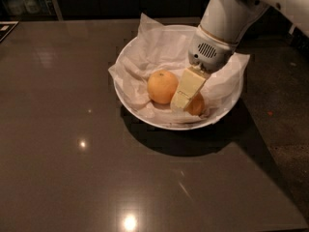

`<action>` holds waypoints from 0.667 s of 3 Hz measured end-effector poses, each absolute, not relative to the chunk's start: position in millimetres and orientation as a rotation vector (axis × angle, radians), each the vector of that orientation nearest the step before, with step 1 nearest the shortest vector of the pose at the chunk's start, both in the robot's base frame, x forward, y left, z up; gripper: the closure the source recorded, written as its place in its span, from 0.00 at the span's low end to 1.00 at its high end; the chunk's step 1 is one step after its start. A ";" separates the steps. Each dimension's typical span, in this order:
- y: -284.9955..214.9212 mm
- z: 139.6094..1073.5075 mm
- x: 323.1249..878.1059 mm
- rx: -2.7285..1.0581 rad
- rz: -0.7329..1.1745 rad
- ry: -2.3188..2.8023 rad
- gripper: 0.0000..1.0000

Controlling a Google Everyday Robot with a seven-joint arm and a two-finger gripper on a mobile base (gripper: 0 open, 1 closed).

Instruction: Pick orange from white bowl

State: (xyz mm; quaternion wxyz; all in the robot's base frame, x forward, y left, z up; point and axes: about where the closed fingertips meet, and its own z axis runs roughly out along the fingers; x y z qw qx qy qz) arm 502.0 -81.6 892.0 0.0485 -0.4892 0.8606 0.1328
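The white bowl (155, 121) sits on the dark table, lined with crumpled white paper (145, 62). Two fruits lie in it. The deeper peach-orange orange (198, 106) is at the bowl's front right, mostly hidden behind my gripper. My gripper (187, 98), cream-coloured under a white wrist, reaches down into the bowl and stands right at this orange, its tip low against it. The rounder, yellower fruit (162, 86) lies just to the left, touching or nearly touching the gripper.
The dark glossy table (72, 144) stretches to the left and front of the bowl. Its right edge (270, 149) runs diagonally close to the bowl, with dark floor beyond. Shelving with bottles (24, 1) stands at the far left back.
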 end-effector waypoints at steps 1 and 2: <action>-80.8 889.0 500.8 -1.482 0.413 2.630 0.32; -80.7 881.5 498.9 -1.478 0.414 2.643 0.37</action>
